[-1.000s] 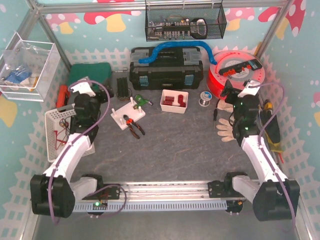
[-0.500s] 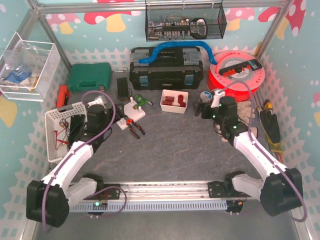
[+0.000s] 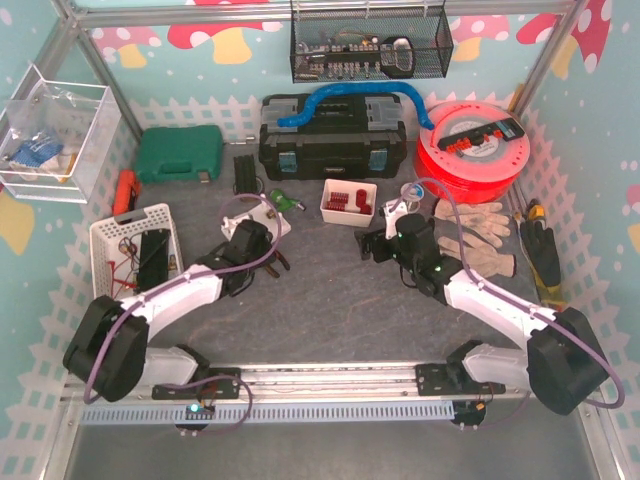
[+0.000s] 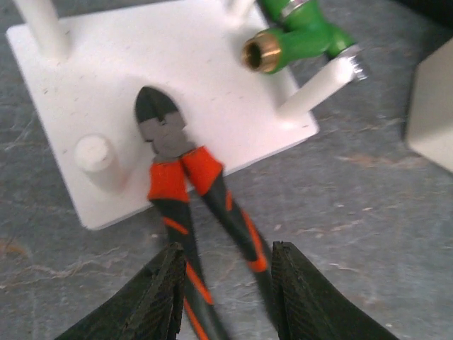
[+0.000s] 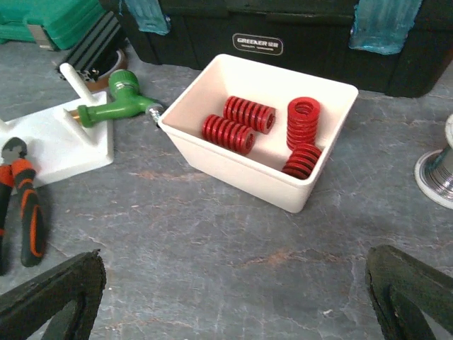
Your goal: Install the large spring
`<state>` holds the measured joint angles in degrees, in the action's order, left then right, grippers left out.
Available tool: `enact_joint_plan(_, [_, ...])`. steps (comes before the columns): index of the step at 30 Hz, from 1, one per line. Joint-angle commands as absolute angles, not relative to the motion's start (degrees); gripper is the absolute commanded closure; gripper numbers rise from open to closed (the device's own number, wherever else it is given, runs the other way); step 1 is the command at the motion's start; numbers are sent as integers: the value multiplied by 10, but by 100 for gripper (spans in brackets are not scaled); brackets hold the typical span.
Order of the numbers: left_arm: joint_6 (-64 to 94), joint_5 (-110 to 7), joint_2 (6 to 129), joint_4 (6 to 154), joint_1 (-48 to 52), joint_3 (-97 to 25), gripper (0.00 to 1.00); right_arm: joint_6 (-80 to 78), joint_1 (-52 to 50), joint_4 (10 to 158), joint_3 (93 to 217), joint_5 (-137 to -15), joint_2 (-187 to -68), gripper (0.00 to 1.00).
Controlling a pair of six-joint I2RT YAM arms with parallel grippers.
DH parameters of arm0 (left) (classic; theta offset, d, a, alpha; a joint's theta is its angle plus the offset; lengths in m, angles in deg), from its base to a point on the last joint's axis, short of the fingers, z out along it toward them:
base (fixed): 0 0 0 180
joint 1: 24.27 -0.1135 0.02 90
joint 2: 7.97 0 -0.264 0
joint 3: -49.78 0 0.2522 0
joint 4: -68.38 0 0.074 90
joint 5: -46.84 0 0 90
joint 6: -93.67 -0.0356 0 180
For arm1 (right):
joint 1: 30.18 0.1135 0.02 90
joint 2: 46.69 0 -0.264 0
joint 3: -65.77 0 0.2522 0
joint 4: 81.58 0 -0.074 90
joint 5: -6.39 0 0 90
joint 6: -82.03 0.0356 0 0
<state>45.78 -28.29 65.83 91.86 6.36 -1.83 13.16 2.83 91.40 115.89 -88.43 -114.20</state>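
Several red springs lie in a white bin; I cannot tell which is the large one. A white peg plate sits left of the bin, with a short peg and a green fitting on it. Orange-black pliers rest with the nose on the plate and the handles on the table. My left gripper has narrowed above those handles, and its fingers do not touch them yet. My right gripper hovers wide open and holds nothing, just in front of the bin.
A black toolbox stands behind the bin and a solder spool to its right. Work gloves and a red cable reel lie at the right. A white basket and a green case are at the left.
Both arms swung inward and came down. The left gripper dropped over the pliers' handles and narrowed from wide open. The right gripper moved left toward the bin and stayed open.
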Motion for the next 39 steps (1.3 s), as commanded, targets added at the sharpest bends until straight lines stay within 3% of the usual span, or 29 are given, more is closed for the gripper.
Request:
enact_joint_plan(1, [486,-239,686,940,69,-30,62,121,33,962,1139,-916,-1141,0])
enact_joint_plan(4, [488,-244,714,938,70,-32,59,121,35,974,1132,-921,-1142,0])
enact_joint_plan(31, [485,-250,822,915,76,-46,66,120,40,979,1128,-947,-1150,0])
enact_joint_plan(39, [469,-251,824,916,76,-52,81,119,41,977,1128,-957,-1148,0])
